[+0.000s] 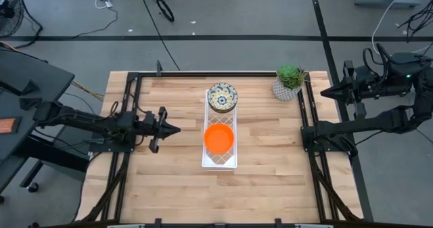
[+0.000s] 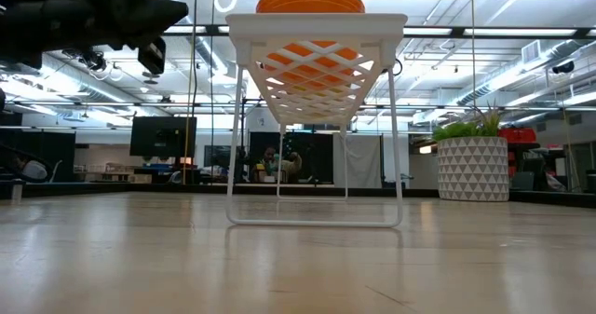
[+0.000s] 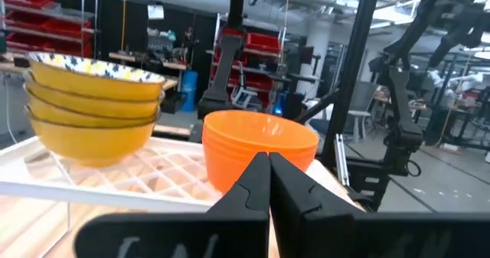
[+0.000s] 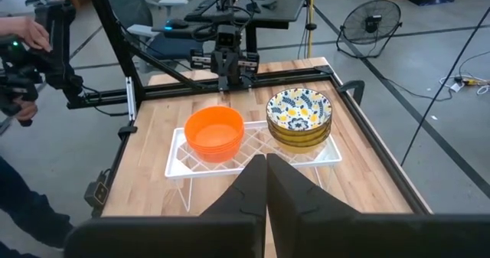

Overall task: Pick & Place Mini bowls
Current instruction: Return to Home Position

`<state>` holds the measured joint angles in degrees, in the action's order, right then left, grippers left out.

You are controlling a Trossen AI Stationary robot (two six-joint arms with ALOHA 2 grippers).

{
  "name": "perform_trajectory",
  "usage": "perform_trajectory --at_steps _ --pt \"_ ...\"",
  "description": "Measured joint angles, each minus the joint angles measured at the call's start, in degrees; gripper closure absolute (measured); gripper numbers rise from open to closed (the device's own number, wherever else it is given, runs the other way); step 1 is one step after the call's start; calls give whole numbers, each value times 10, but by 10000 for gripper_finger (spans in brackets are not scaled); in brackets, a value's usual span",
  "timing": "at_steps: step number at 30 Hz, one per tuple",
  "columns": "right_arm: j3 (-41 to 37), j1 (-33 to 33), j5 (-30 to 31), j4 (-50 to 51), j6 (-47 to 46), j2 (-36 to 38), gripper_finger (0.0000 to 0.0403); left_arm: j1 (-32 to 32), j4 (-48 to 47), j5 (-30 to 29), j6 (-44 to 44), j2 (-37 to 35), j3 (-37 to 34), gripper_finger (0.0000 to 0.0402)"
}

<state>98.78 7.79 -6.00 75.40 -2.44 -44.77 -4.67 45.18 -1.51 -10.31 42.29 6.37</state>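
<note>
The orange bowls and patterned bowls are stacked on the white wire shelf; the left gripper and right gripper are held apart from it, fingers pressed together

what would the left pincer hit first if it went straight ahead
Likely the orange bowl stack on the white rack; the shut left pincer aims at it, though depth is unclear.

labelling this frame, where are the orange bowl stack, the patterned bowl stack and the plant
orange bowl stack (image 1: 218,139): high view, inside of the top bowl.
patterned bowl stack (image 1: 222,97): high view, inside of the top bowl.
potted plant (image 1: 289,76): high view, on its green leaves.
</note>
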Motion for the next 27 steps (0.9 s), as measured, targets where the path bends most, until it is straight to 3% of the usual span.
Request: perform_trajectory --at_steps 27 --pt "0 0 0 0 0 0 392 0 -52 0 -11 -128 -59 401"
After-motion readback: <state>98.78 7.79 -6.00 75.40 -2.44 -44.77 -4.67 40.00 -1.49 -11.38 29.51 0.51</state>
